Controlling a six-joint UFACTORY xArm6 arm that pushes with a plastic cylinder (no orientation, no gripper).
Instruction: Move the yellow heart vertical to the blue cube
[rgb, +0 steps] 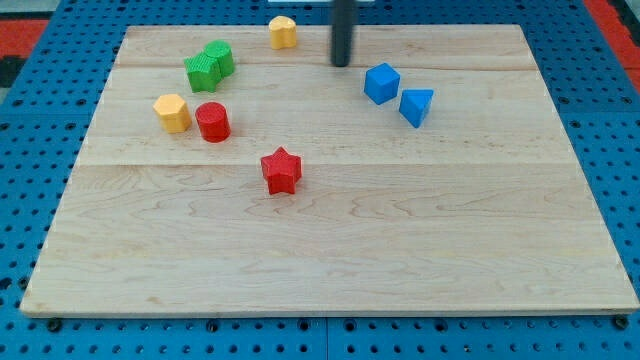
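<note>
The yellow heart (283, 32) sits near the board's top edge, left of centre. The blue cube (381, 83) lies to its lower right, in the upper right part of the board. My tip (342, 64) rests on the board between them. It is a short gap to the right of and below the heart, and up-left of the cube, touching neither.
A blue triangular block (416, 105) sits just right of and below the cube. Two green blocks (209, 66) touch each other at upper left. Below them are a yellow hexagonal block (172, 112) and a red cylinder (212, 122). A red star (282, 170) lies near the middle.
</note>
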